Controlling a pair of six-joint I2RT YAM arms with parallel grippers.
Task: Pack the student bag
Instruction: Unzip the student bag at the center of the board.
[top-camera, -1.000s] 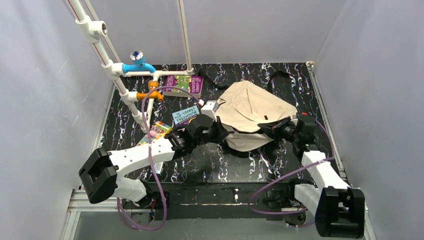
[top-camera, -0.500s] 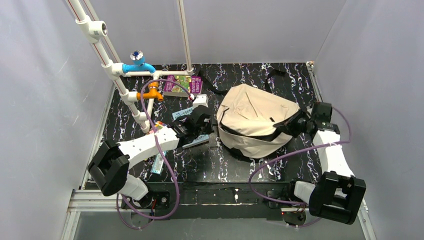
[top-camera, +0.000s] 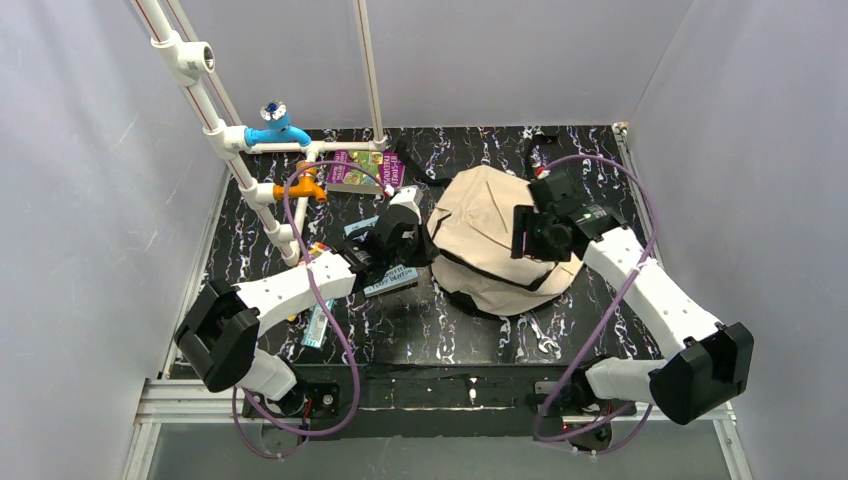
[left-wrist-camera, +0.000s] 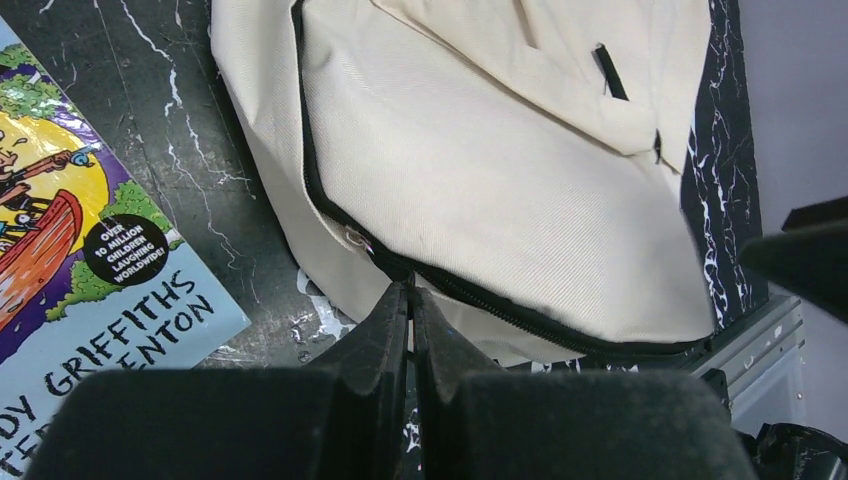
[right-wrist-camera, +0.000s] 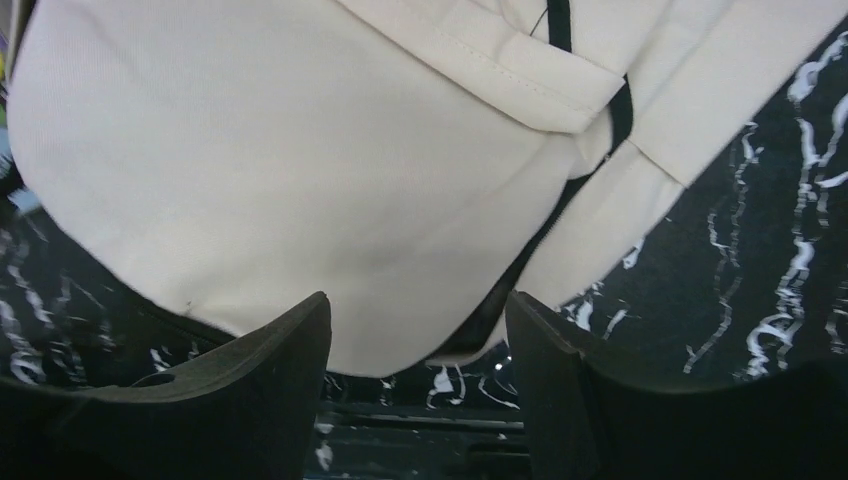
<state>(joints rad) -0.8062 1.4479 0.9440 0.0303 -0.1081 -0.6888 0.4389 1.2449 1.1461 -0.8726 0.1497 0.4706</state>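
Looking at the tan backpack (top-camera: 490, 235) lying on the black marbled table (top-camera: 450, 330), a bit right of centre and toward the back half. Bulging somewhat, with a black zipper (left-wrist-camera: 312, 180) running along the seam on the side facing the left arm. Also seeing a black strap (top-camera: 428, 180) trailing off the far left corner toward the back wall.

Found the left pincer (left-wrist-camera: 410, 295) clamped nearly closed, tips pushed right up against that zipper line at the bag's left edge. Can't tell about anything actually pinched in there, way too tight and dark. Spotted a small metal ring (left-wrist-camera: 355, 237) on the zipper just beside the tips.

Got the right pincer (right-wrist-camera: 415, 320) spread wide open, hanging over the right side of the bag and gripping nothing. Just cream fabric between the two fingers (right-wrist-camera: 285, 345), plus a thin black webbing strap (right-wrist-camera: 620, 100) next to a folded flap.

Other stuff lying around:
- a blue-edged kids' book (left-wrist-camera: 90, 230) just left of the bag, partly under the left arm
- a purple book (top-camera: 365, 170) further back by the white pipe frame (top-camera: 225, 135)
- a small wrench (top-camera: 540, 338) in front of the bag, its handle end reaching the bag's edge
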